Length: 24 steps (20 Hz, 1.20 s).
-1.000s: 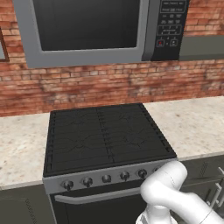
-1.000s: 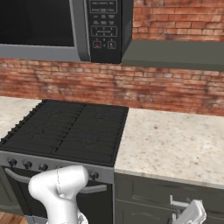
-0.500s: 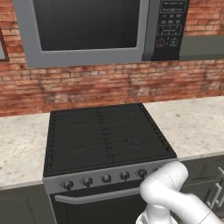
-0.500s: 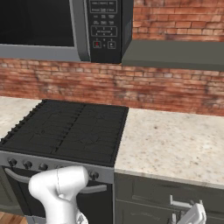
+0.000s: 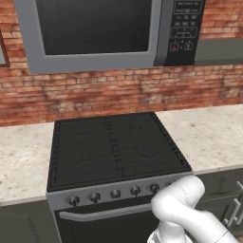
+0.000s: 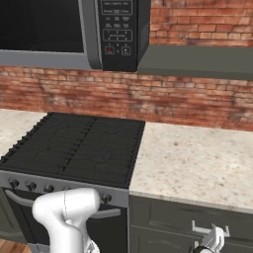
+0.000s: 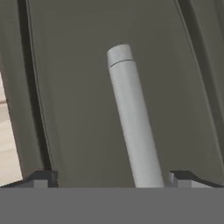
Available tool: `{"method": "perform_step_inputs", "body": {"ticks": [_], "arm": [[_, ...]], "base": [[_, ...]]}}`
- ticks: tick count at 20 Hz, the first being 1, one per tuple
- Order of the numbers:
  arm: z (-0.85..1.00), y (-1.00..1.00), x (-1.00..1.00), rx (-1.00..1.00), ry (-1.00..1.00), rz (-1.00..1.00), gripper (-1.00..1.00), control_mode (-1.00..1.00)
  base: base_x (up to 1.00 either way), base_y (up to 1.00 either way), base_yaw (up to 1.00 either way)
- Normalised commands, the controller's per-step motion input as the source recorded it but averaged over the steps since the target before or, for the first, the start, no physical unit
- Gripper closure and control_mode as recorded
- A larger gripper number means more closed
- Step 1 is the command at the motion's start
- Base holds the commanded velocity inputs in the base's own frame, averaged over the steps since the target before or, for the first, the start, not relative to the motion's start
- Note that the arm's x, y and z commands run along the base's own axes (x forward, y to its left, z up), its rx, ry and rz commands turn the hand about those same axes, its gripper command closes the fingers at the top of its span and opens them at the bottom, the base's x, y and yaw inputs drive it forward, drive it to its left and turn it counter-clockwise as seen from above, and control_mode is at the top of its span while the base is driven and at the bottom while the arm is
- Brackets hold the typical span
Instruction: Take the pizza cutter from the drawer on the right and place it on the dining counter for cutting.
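The drawer [image 7: 83,109] is closed, a flat dark grey front under the stone counter [image 6: 197,163] right of the black stove [image 6: 74,148], so its contents are hidden. Its silver bar handle [image 7: 133,122] lies between the gripper's [image 7: 109,177] wide-open, empty jaws.

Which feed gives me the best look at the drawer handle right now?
The hand view: the silver drawer handle runs close up between the open jaws, against the dark drawer front. The right base view shows the handle small at the bottom edge, with the gripper at it. In the left base view I cannot pick it out for sure.
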Motion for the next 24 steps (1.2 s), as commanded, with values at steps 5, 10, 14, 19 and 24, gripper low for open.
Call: {"method": "perform_step_inputs", "body": {"ticks": [5, 10, 14, 19, 24], "arm": [[-0.30, -0.02, 0.00, -0.07, 0.00, -0.02, -1.00, -1.00], [-0.14, 0.00, 0.01, -0.01, 0.00, 0.00, -1.00, -1.00], [-0.18, 0.00, 0.05, 0.00, 0.00, 0.00, -1.00, -1.00], [-0.12, 0.00, 0.17, 0.00, -0.01, 0.00, -1.00, -1.00], [-0.01, 0.00, 0.13, 0.00, -0.01, 0.00, -1.00, -1.00]], "base": [[0.00, 0.00, 0.00], [0.00, 0.00, 0.00], [0.00, 0.00, 0.00], [0.00, 0.00, 0.00], [0.00, 0.00, 0.00]]}}
